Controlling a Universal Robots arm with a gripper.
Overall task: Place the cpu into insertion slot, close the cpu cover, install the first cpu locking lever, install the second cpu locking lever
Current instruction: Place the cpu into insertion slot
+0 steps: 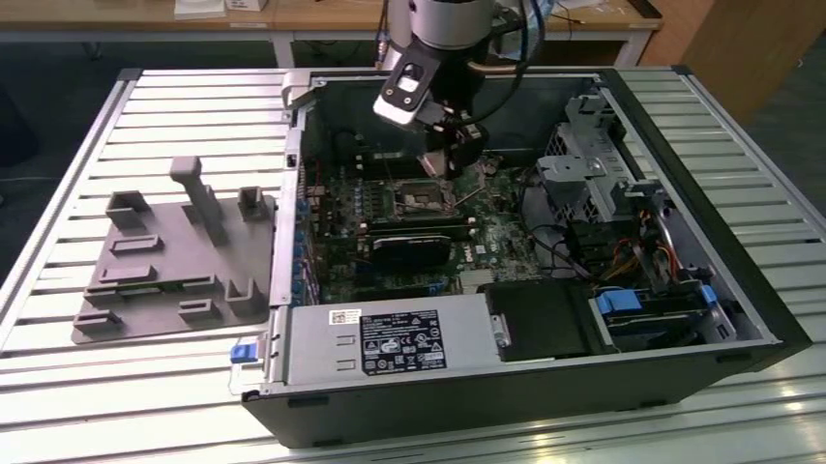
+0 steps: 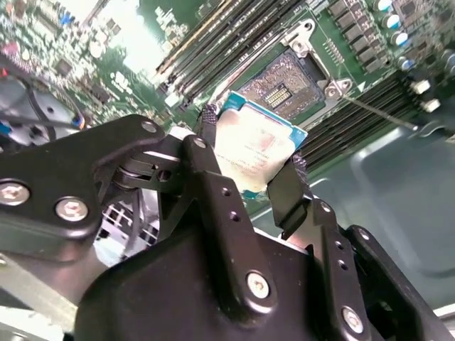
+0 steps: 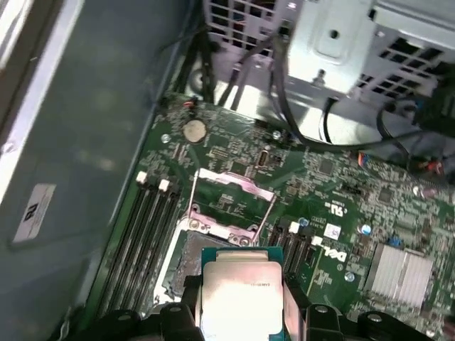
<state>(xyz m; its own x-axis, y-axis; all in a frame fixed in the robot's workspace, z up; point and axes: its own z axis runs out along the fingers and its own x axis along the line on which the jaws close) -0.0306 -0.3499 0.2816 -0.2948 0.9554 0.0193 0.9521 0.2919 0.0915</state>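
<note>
— Silver-grey metal on top, green at the edge: is that the cpu (image 2: 257, 153) between the fingers (image 2: 208, 131)?

— Yes. The end effector (image 2: 252, 142) pinches it by two opposite edges, with one black finger on each side. Both wrist views show that grip.

— And where is the slot?

— The slot (image 2: 284, 89) lies just past the fingertips. Nothing sits in it, so its dark contact field and silvery rim are both visible. The cpu hangs near it and does not touch it. I cannot tell whether the chip is level with the board.

— What about the cover?

— In the first wrist view the cover (image 3: 238, 183) stands swung up on the far side of the slot from the end effector. Green board shows through its window.

— What lies beside the slot?

— Long black memory slots (image 3: 142, 234) run along two of its sides.

— And from outside?

— The end effector reaches down into the open case (image 1: 516, 391), which lies on a slatted metal surface (image 1: 193, 106). A black card (image 1: 413, 249) sits in the case near the end effector, on the camera's side of it. A grey moulded fixture (image 1: 155, 271) lies on the surface outside the case, well apart from the end effector, toward the exterior view's left.
</note>
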